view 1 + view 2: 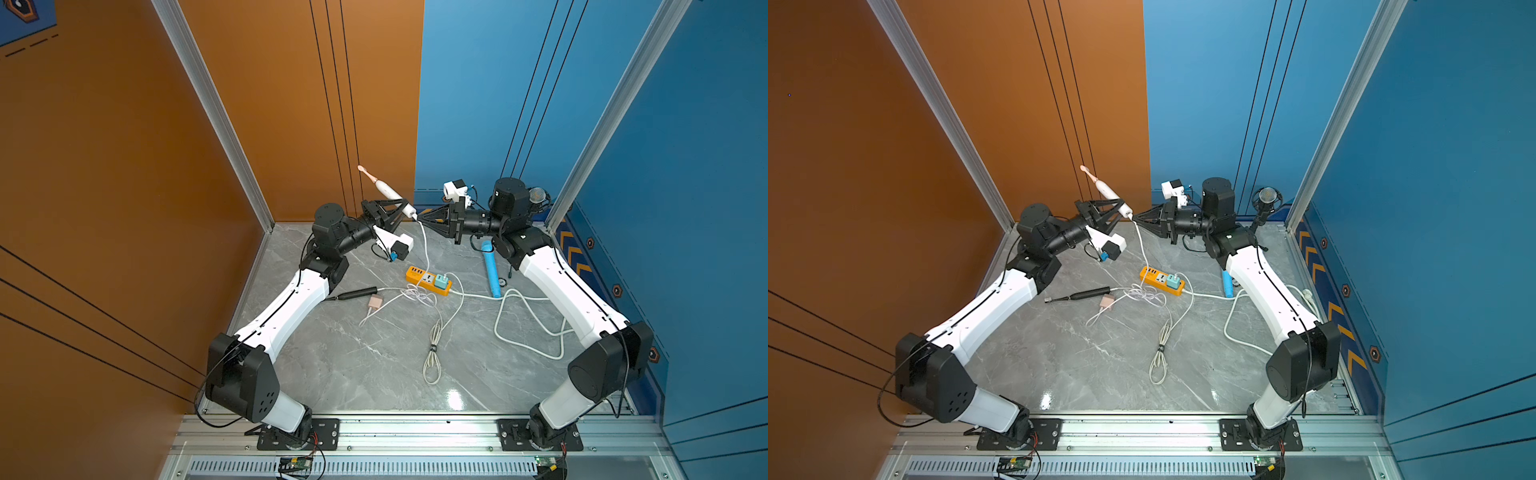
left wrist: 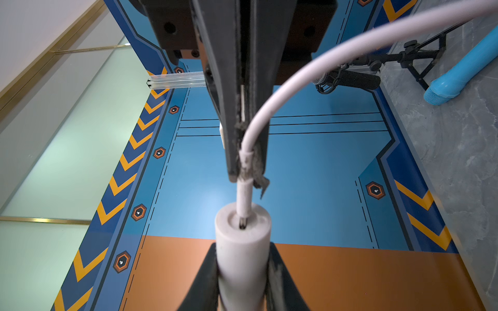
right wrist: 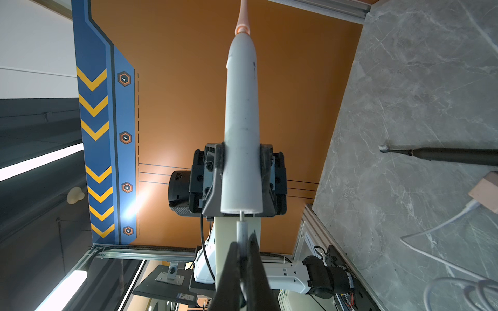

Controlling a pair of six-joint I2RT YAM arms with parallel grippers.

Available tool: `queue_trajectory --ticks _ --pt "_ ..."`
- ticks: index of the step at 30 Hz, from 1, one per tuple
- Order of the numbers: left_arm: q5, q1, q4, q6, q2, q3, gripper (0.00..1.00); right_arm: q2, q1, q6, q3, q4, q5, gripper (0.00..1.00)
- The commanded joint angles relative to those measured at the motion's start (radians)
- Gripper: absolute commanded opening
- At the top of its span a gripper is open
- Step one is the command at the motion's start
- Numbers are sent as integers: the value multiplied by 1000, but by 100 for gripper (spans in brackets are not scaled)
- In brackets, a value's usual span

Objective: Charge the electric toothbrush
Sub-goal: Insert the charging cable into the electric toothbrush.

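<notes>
The white electric toothbrush (image 1: pixel 386 191) (image 1: pixel 1106 191) with a pink head is held in the air at the back centre, head pointing up and away. My left gripper (image 1: pixel 402 209) (image 2: pixel 242 269) is shut on its lower body. My right gripper (image 1: pixel 419 217) (image 3: pixel 242 250) is shut on the white plug (image 2: pixel 245 196) (image 3: pixel 242 231) of the charging cable. The plug's metal tip sits in the socket in the toothbrush base (image 2: pixel 242 226). From the plug, the cable (image 1: pixel 426 249) hangs down to the orange power strip (image 1: pixel 428 280).
On the grey table lie a black toothbrush (image 1: pixel 357 294), a pink adapter (image 1: pixel 375 301), a blue cylinder (image 1: pixel 490 270) and loose white cables (image 1: pixel 432 353). A teal adapter (image 1: pixel 442 282) is plugged into the strip. A microphone (image 1: pixel 537 194) stands at the back right corner.
</notes>
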Motion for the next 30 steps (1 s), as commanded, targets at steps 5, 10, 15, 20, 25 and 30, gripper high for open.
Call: queue_trajectory --ticks 5,10,15,20,25,30 --pt "131 -53 21 39 9 21 0 -3 19 13 20 11 16 0" --pt "138 -56 22 44 10 19 0 2 30 31 25 18 20 0" --pt "158 -56 21 46 4 18 0 -6 9 36 11 13 55 0" --pt "219 -74 21 0 -38 -22 0 -23 -48 53 -20 38 112 0" --pt "243 -132 21 -8 -64 -64 0 5 -44 55 9 43 115 0" --pt "257 -198 20 -7 -73 -87 0 20 -28 31 24 11 115 0"
